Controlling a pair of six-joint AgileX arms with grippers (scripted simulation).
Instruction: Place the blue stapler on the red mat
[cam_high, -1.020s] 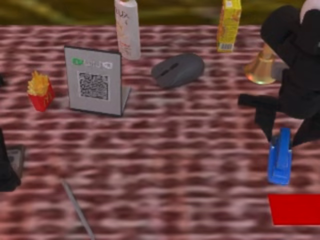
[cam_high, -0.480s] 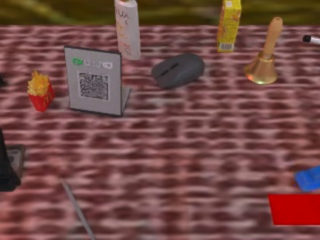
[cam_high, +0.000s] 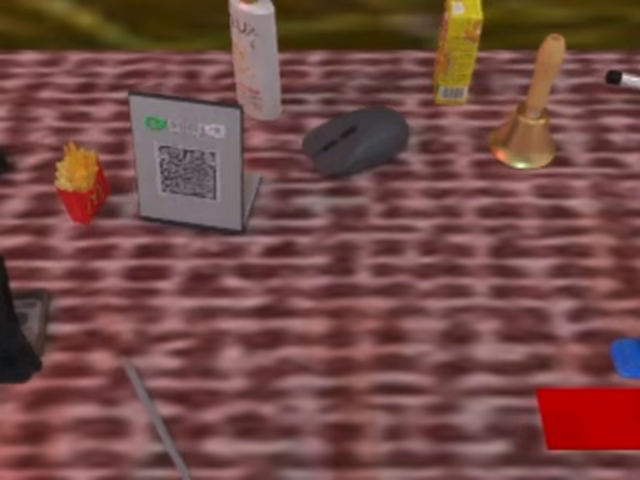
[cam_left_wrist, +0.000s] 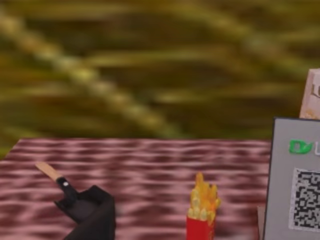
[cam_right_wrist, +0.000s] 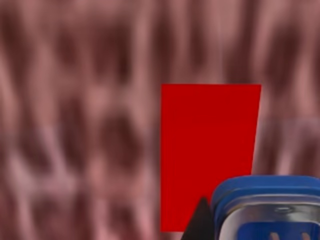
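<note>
I saw the red mat (cam_high: 590, 418) lying bare at the table's right edge, with broad open tabletop (cam_high: 380, 310) beside it. The bell (cam_high: 527, 120), mouse (cam_high: 356, 140) and sign (cam_high: 190, 162) stood well apart, farther back.

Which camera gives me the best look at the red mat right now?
The right wrist view: the red mat lies whole in it, only one corner hidden behind the blue stapler. The top view cuts it off at the table's right edge. The left wrist view shows none of it.

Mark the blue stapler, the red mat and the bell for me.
blue stapler (cam_high: 627, 357): top view, visible end at the right edge.
red mat (cam_high: 590, 418): top view, bare centre.
bell (cam_high: 523, 143): top view, brass body.
</note>
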